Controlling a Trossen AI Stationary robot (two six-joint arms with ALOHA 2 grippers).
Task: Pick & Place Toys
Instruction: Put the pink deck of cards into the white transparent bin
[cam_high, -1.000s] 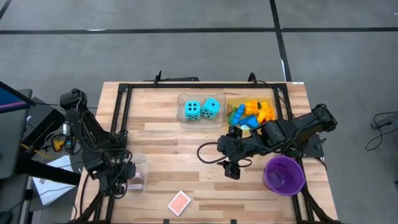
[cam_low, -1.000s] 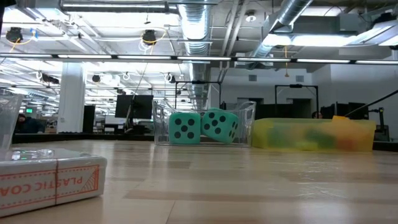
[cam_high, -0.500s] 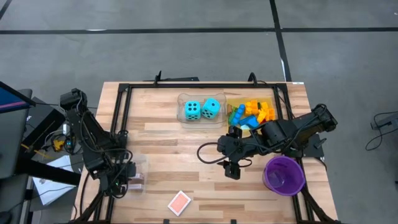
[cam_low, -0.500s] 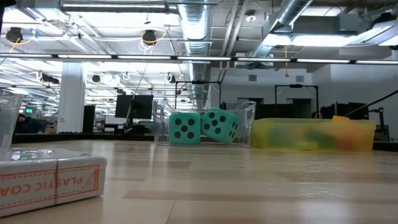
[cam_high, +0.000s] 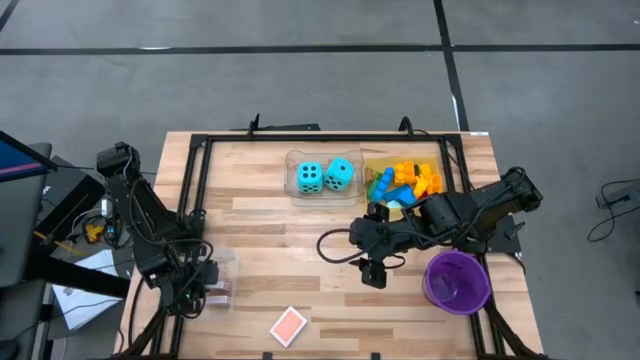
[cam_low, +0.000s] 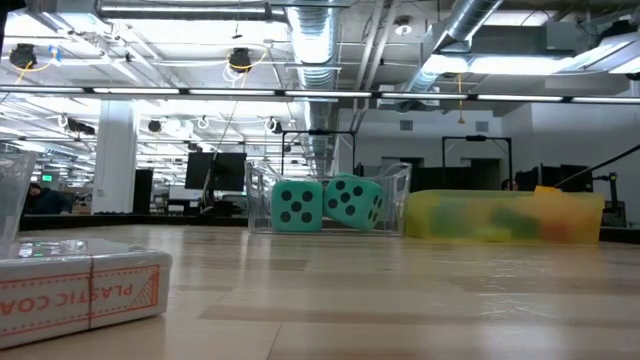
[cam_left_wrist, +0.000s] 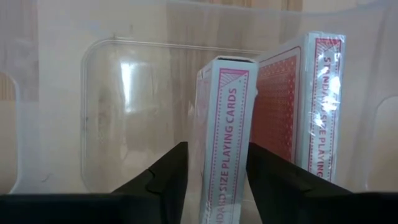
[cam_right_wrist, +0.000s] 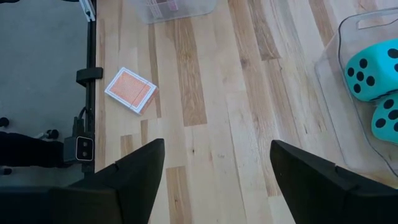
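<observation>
Two turquoise dice (cam_high: 325, 176) sit in a clear tray at the far middle, and coloured bricks (cam_high: 405, 183) fill the yellow tray beside it. My left gripper (cam_left_wrist: 217, 155) points down into a clear tray (cam_high: 226, 262) near the left edge. Its fingers stand on either side of a red-and-white card deck (cam_left_wrist: 225, 124), which stands on its edge next to a second deck (cam_left_wrist: 301, 106). Another deck (cam_high: 288, 325) lies flat near the front edge. My right gripper (cam_high: 372, 272) hovers open over the table's middle, with nothing in it. My left gripper's fingers come from above and flank the standing deck's two broad faces (cam_left_wrist: 211, 168). A narrow gap shows at one finger (cam_left_wrist: 177, 168). Whether the other finger touches the deck I cannot tell. The deck stands on its own edge in the tray.
A purple bowl (cam_high: 457, 280) stands at the near right under my right arm. A black frame (cam_high: 190, 180) runs along the table's left, far and right sides. Bare wood lies between the two arms.
</observation>
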